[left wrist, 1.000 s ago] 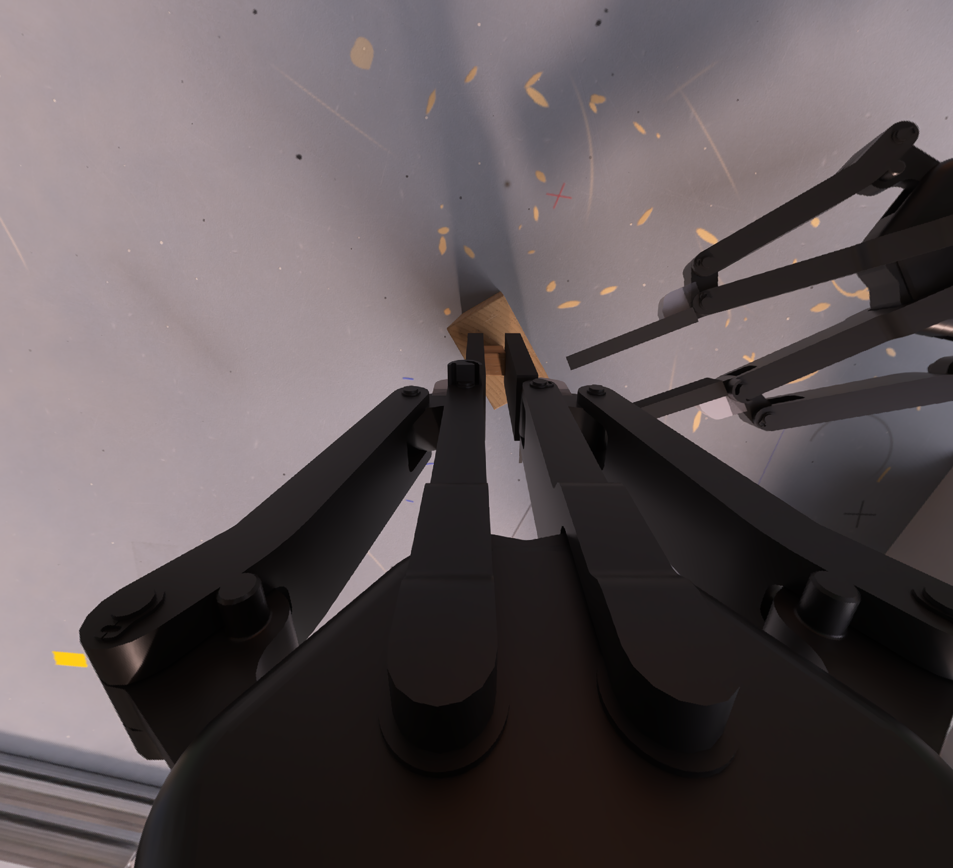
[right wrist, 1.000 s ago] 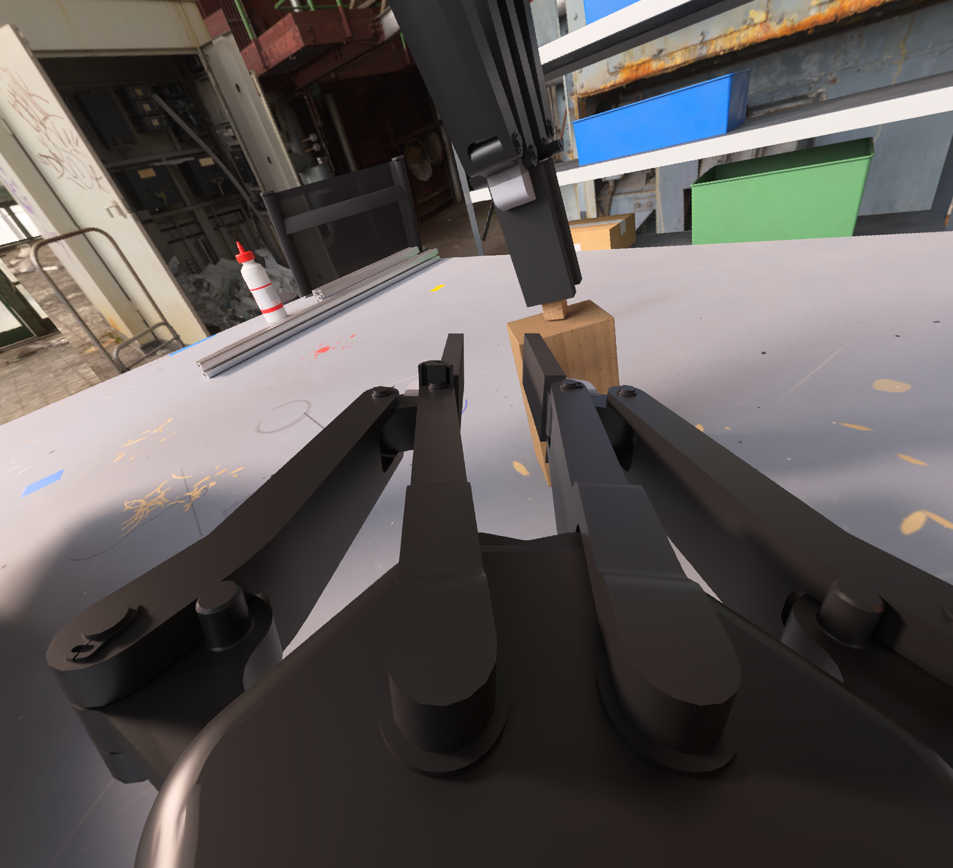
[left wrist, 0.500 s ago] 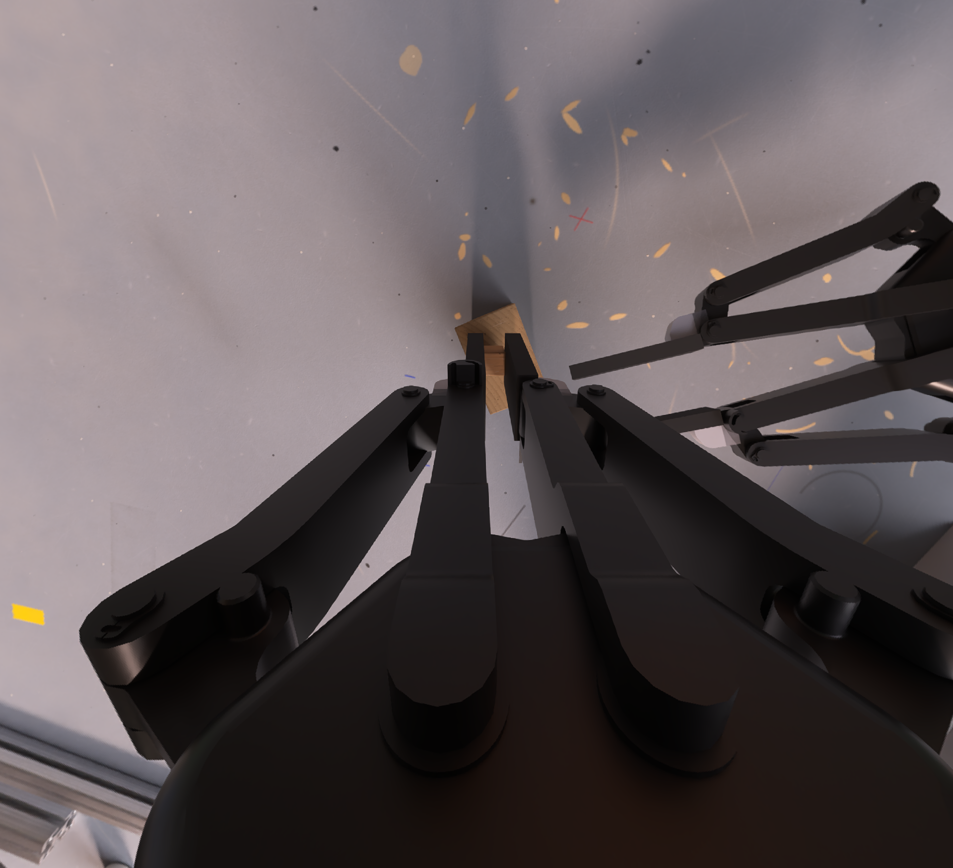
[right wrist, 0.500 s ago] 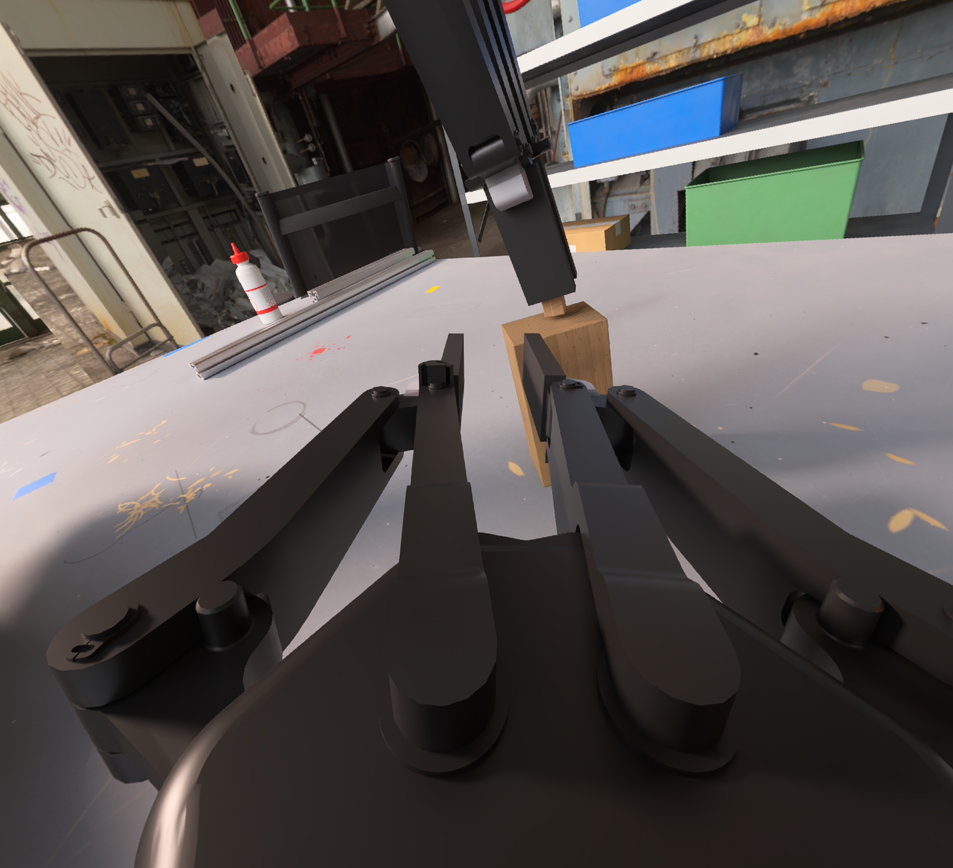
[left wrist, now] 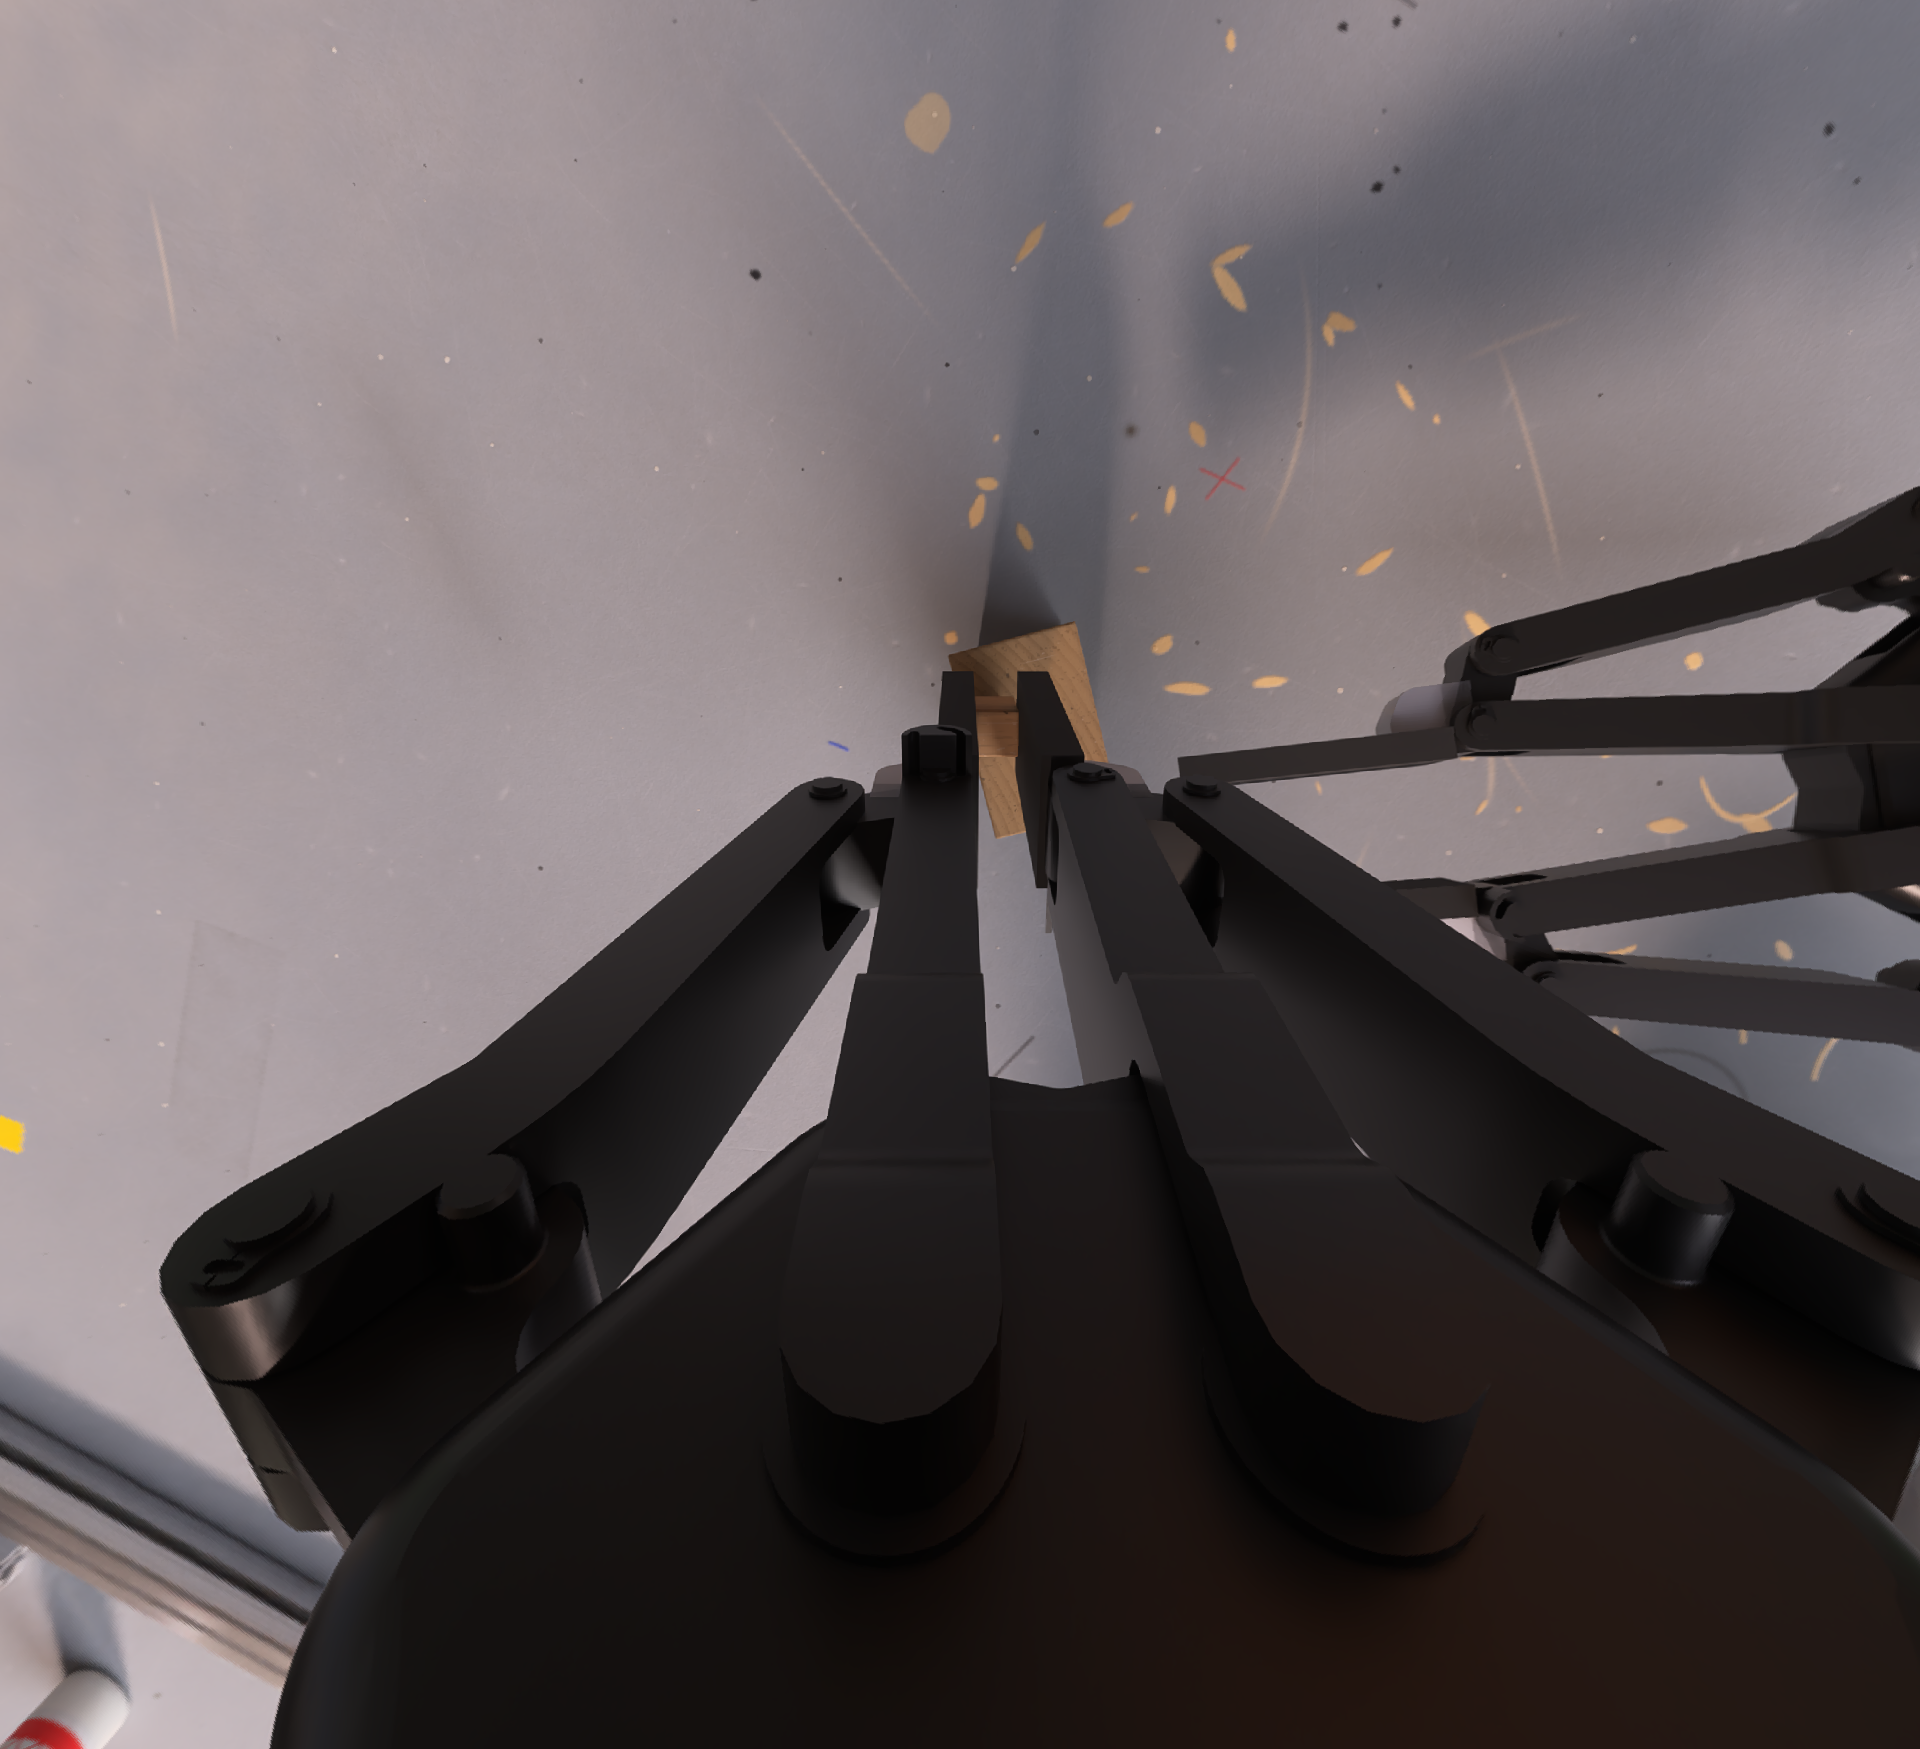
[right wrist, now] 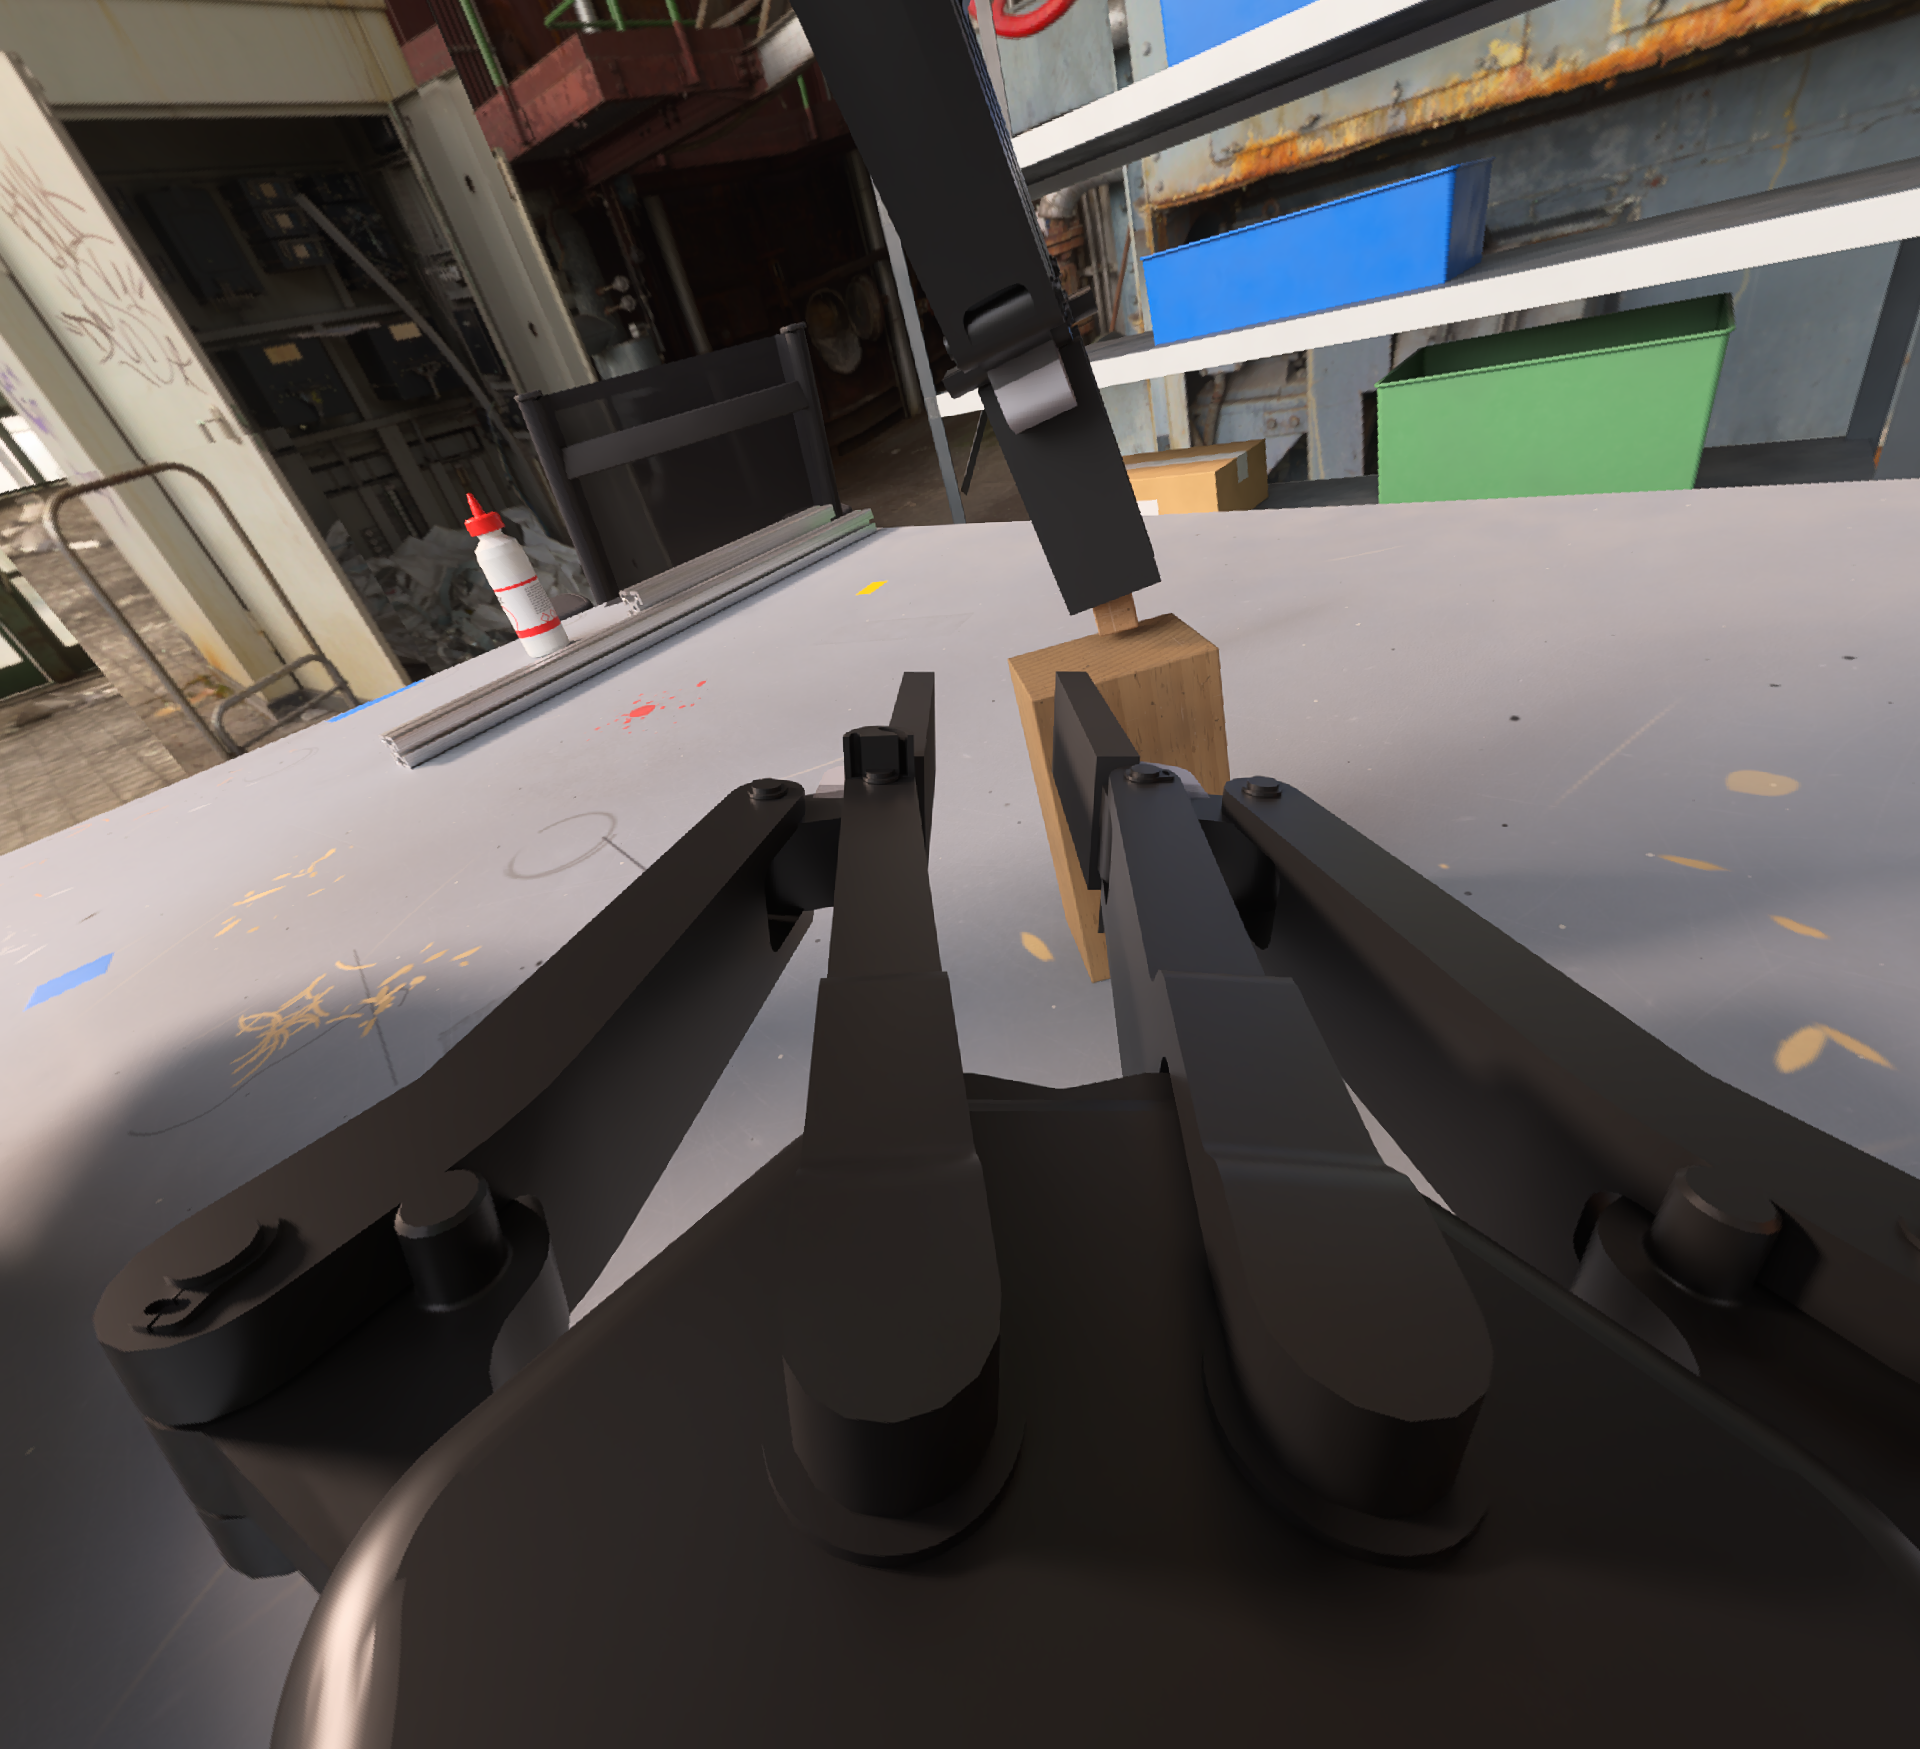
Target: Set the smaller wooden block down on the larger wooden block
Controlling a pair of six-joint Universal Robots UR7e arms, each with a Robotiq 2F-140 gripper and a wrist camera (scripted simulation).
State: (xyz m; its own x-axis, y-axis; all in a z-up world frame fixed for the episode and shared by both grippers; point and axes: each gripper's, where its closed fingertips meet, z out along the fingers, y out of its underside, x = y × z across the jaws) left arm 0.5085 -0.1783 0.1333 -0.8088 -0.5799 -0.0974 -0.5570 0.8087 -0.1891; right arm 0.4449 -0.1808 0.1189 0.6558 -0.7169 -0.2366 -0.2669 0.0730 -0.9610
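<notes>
One small wooden block [right wrist: 1117, 614] sits pinched in the left claw [left wrist: 997, 710], touching the top of one large wooden block [right wrist: 1153, 712]; just beside, the right claw [right wrist: 992, 697] hangs open, empty, above one grey table [right wrist: 1558, 660]

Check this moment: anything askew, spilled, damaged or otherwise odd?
Nothing is damaged or toppled. The large block stands upright on the table, the small block on its top, held by the left gripper. Tan and red flecks on the table are only stains.
</notes>
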